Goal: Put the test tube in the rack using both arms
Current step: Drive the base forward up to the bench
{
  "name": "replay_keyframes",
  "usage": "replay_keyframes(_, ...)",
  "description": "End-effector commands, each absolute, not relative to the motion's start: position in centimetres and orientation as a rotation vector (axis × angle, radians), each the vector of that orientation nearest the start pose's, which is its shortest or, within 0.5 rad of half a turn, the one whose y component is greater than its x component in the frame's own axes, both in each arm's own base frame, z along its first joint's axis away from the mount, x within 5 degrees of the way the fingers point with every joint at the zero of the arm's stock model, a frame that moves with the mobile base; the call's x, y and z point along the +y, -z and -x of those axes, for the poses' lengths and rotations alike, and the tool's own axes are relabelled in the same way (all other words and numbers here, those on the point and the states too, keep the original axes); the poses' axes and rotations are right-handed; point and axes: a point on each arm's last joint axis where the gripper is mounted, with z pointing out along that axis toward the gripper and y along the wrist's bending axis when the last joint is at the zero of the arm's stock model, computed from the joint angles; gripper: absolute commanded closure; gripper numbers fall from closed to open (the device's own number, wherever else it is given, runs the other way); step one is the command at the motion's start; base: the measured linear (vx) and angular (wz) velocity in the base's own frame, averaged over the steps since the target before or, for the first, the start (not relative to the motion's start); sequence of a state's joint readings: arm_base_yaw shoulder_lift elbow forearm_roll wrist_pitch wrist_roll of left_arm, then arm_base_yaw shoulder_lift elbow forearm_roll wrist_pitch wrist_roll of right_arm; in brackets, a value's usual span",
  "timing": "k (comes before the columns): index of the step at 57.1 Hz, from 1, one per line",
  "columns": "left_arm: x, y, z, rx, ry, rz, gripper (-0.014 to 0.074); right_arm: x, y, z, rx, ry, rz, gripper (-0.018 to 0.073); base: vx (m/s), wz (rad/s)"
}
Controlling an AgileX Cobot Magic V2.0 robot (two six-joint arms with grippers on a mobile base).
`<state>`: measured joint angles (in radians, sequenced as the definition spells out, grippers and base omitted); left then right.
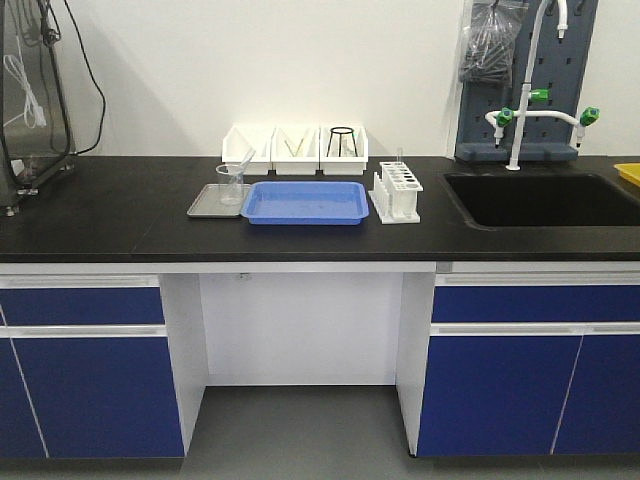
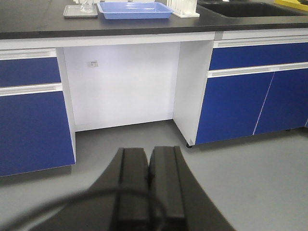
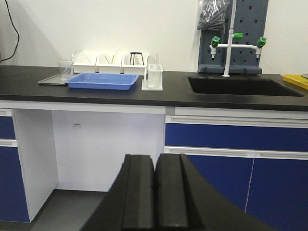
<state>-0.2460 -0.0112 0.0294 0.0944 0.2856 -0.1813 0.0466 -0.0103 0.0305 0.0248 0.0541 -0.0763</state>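
1. The test tube (image 1: 243,166) leans inside a clear beaker (image 1: 232,184), which stands on a flat grey tray (image 1: 203,205) touching the left edge of the blue tray (image 1: 305,203).
2. The rack (image 1: 398,192) sits just off the right edge of the blue tray, so the blue tray lies between the tube and the rack. A second thin tube (image 1: 400,158) seems to stand upright in the rack.
3. Behind the blue tray, three white bins (image 1: 295,148) line the wall; the right one holds a black wire stand (image 1: 342,140).
4. Well to the right of the blue tray, past the rack, are the sink (image 1: 540,200) and its tap (image 1: 516,110).
5. The left gripper (image 2: 149,159) and right gripper (image 3: 155,166) both hang low in front of the black counter (image 1: 100,210), well short of the blue tray. The fingers of each are pressed together with nothing between them.
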Motion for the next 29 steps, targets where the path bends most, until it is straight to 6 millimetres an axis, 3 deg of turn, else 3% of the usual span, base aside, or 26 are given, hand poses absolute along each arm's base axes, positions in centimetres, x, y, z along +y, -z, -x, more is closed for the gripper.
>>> replay_keyframes(1,-1.16,-19.54,-5.29,1.668,0.245,-0.110,0.0601,0.23,-20.00,-5.67,1.487,0.016,0.076,0.0570,0.00,0.00)
replay_keyframes(29,-1.16,-19.54,-5.29,1.668,0.246,-0.109,0.0601,0.23,-20.00,-5.67,1.487,0.016,0.076,0.0570,0.04,0.03)
